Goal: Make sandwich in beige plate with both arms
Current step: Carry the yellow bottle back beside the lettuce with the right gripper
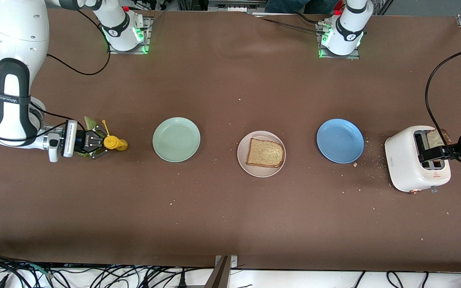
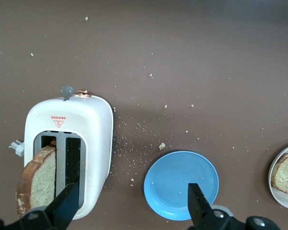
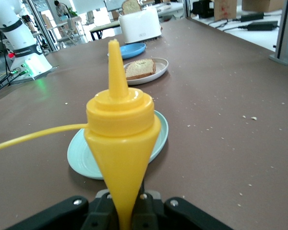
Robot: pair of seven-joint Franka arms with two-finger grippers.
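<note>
Where the brown table [image 1: 222, 224] runs from one arm's end to the other, the biggest thing on it is the white toaster [image 1: 408, 168], set at the left arm's end. One slice of toast [image 1: 435, 139] stands upright in a slot, its top edge above the rim. Left gripper [image 1: 434, 156] hangs over the toaster, fingers spread wide and gripping nothing; in the left wrist view one finger shows over the toaster's slots and the other over the blue plate, without touching the slice, as far as can be judged.

Three plates sit in a row across the middle. Blue plate [image 1: 340, 140] is nearest the toaster, crumbs scattered between them. Beige plate [image 1: 261, 154] sits in the centre and carries a second slice of toast [image 1: 265, 153], lying flat. Mint-green plate [image 1: 176, 139] lies toward the right arm's end.

Right gripper [image 1: 99, 146] sits low at the right arm's end of the table, clamped tight on the yellow squeeze bottle [image 1: 114, 143], which is held off the table with its nozzle pointing up. The bottle's cap [image 1: 103, 122] trails on a thin yellow strap.

Lettuce leaf [image 1: 89, 122] lies on the table beside the right gripper, mostly hidden by it; only a green edge shows.
</note>
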